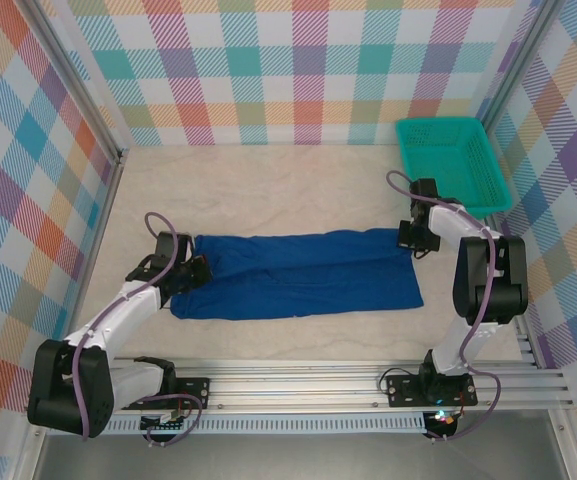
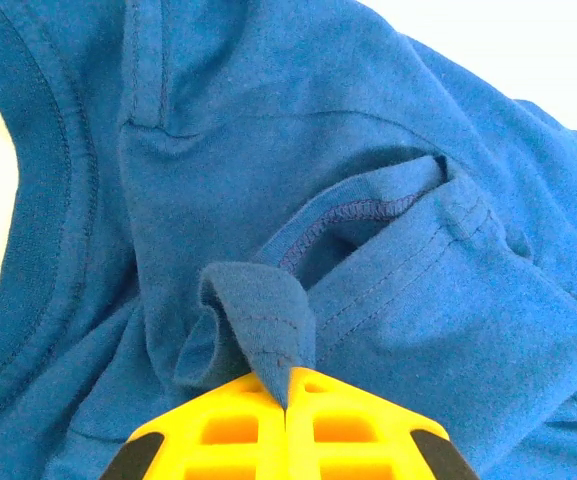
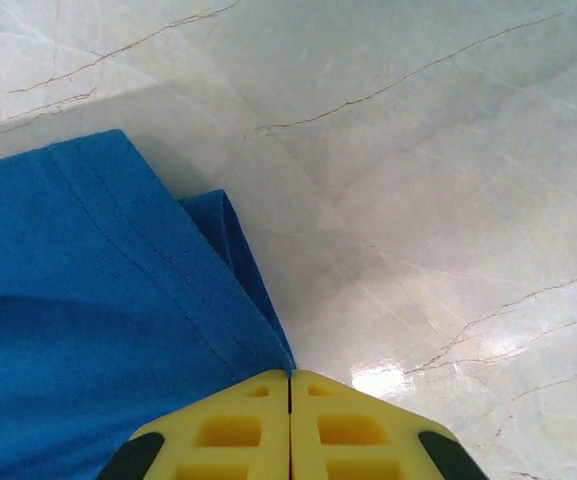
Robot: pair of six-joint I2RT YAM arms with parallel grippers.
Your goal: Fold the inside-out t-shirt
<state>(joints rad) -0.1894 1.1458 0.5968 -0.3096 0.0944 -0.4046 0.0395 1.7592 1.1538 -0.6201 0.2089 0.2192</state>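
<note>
Top: royal-blue soft cotton t-shirt (image 1: 298, 275) lies flat, left of and nearer than teal plastic mesh basket (image 1: 448, 122)
Left wrist: left gripper (image 2: 286, 400) clamped on a cloth fold
Right wrist: right gripper (image 3: 290, 380) closed on hem edge

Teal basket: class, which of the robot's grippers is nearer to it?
Right. The right gripper pinches the t-shirt close to the basket's near edge; the left gripper holds its opposite end, far from it.
</note>
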